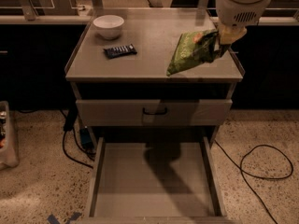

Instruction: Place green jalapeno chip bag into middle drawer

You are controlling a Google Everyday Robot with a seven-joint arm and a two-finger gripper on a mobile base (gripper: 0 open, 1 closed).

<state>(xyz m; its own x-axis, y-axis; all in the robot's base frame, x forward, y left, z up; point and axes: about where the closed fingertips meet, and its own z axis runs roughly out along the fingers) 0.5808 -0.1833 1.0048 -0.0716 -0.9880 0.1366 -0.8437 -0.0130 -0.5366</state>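
Holding green jalapeno chip bag (192, 51) at 1 o'clock, gripper (223, 38) jaws clamped on it; I judge next: lower into middle drawer (140, 190) at 6 o'clock.

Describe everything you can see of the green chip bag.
The green jalapeno chip bag is a small, shiny, wrinkled foil bag with pale green and orange print. The hand, above the right part of the cabinet top, grips its upper right end. The bag hangs tilted, its lower corner pointing down-left toward the front edge. Whether that corner touches the top, I cannot tell.
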